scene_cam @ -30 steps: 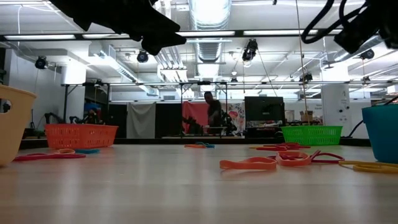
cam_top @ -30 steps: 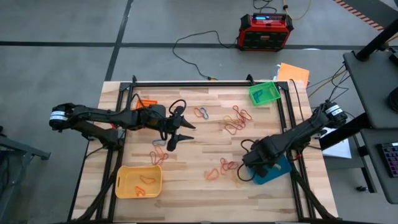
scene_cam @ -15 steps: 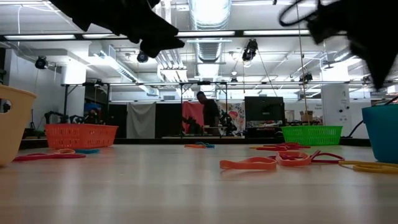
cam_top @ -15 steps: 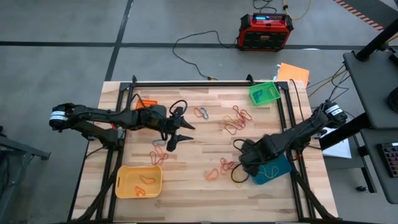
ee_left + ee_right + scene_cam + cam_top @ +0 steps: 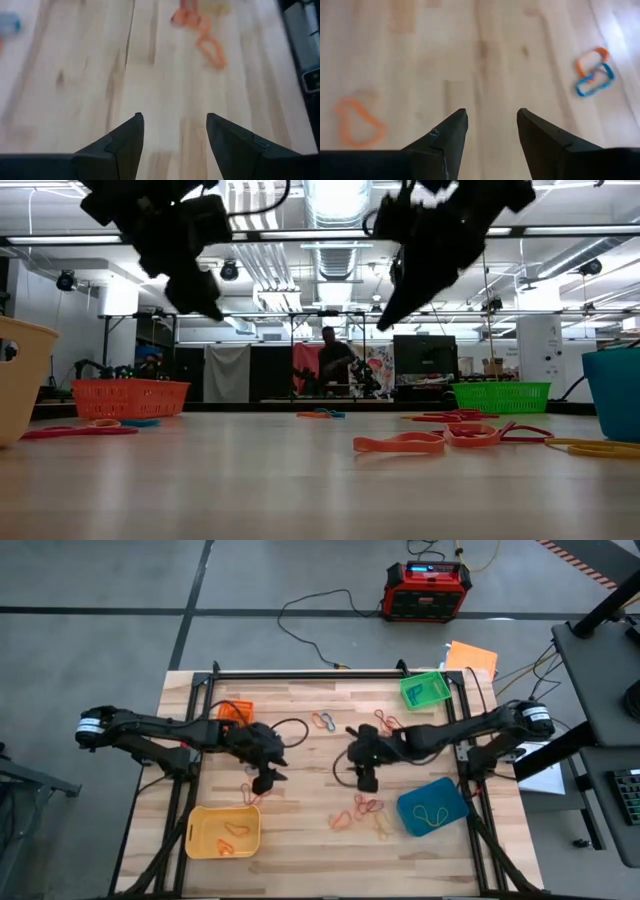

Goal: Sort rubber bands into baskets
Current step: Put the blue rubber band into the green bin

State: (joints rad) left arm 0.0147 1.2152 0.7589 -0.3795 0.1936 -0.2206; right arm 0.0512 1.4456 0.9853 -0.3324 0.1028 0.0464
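1. My right fingers [image 5: 366, 781] hang over the middle of the desk [image 5: 310, 840], parted and holding nothing. The risk I see: the nearest rubber bands lie in overlapping clumps, so coming down on the cluster [image 5: 365, 808] toward the front edge could pinch two colours at once and put a wrong one in a basket.

2. My left fingers [image 5: 264, 783] are also spread wide and empty, above the desk's left half. In my left wrist view an orange band [image 5: 210, 46] lies ahead of the tips, well apart from them. These loops are thin and flat on the wood; closing too high would likely miss, and closing too low would scrape the wood.

3. My two arms reach toward each other across the middle. If both go for the centre bands, I judge they could collide.

4. Where things lie: in my right wrist view an orange-and-blue pair [image 5: 593, 71] sits ahead to one side and an orange loop [image 5: 358, 121] to the other, neither between my tips. More bands lie scattered near the back [image 5: 384, 733].

5. The blue basket [image 5: 432, 807] holds a yellow band, the yellow basket [image 5: 223, 831] holds orange ones, the green basket [image 5: 426, 690] and orange basket [image 5: 235, 711] stand at the back.
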